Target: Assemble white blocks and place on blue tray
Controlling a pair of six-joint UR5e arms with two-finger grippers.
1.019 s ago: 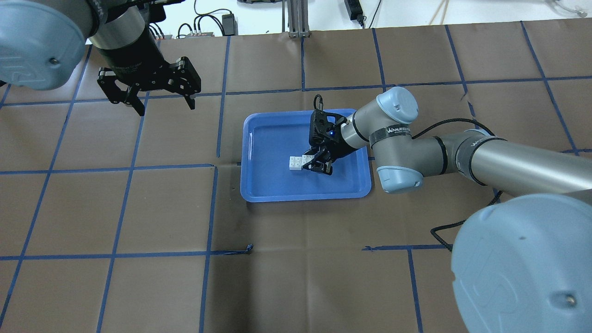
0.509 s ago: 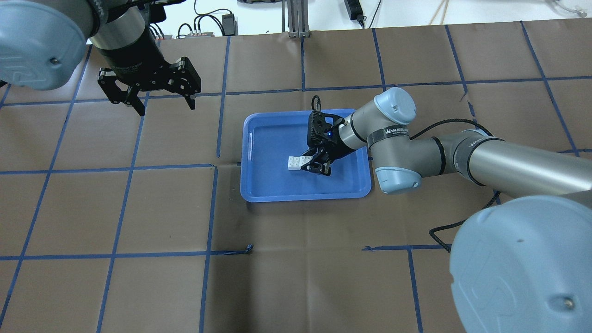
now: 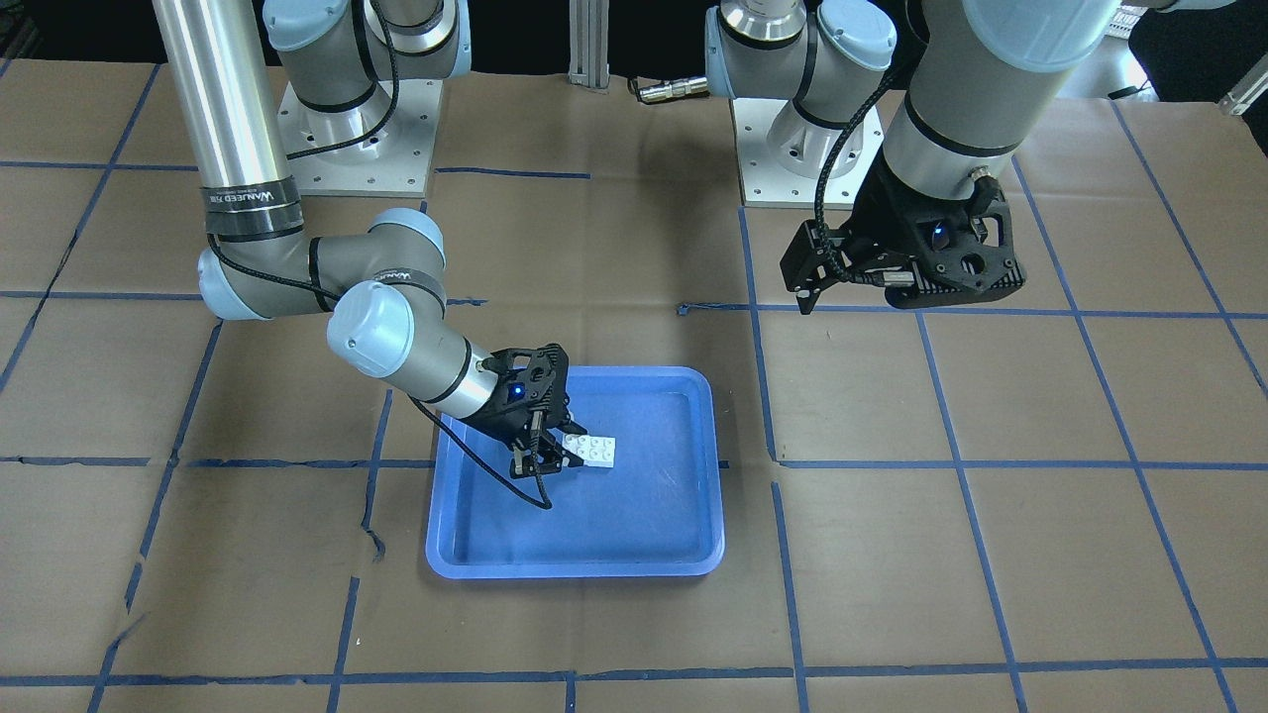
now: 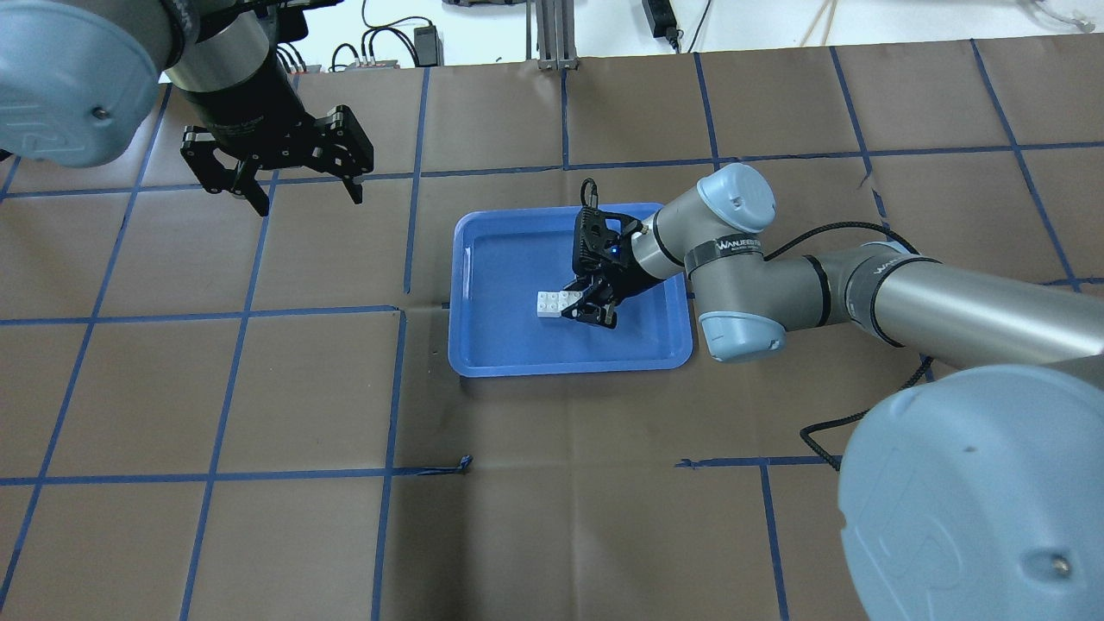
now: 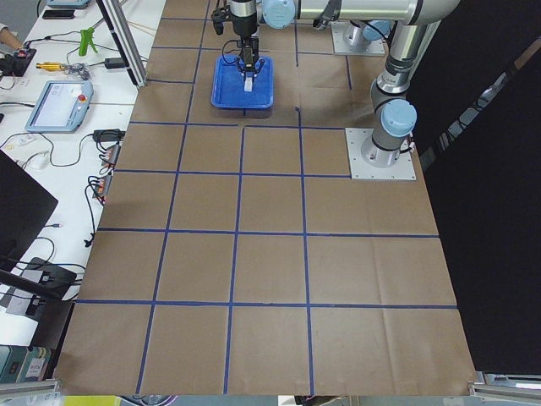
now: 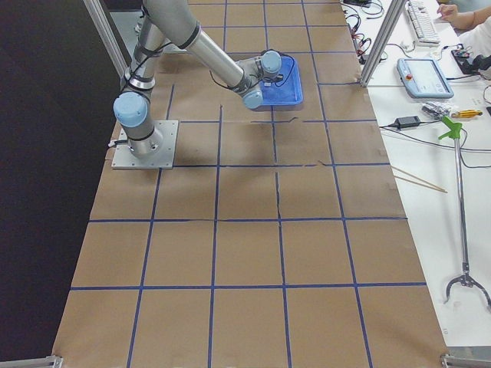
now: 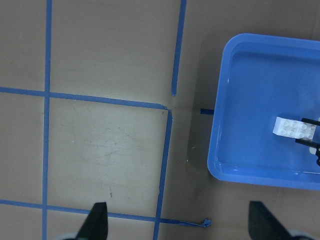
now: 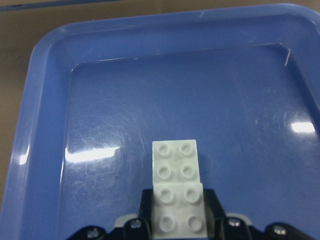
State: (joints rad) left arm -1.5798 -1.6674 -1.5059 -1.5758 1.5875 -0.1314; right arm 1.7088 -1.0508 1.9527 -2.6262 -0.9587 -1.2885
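We see the right gripper (image 4: 591, 311) clamping 2 joined white blocks (image 4: 552, 303) in the blue tray (image 4: 509, 250) — left gripper (image 4: 309, 203) gaping.

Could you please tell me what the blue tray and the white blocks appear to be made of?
The blue tray looks like moulded plastic with a glossy finish: bright light reflections and fine scuff marks show on its floor, and its rim is smoothly rounded. The white blocks seem hard plastic too, less shiny, with crisp moulded studs and sharp edges.
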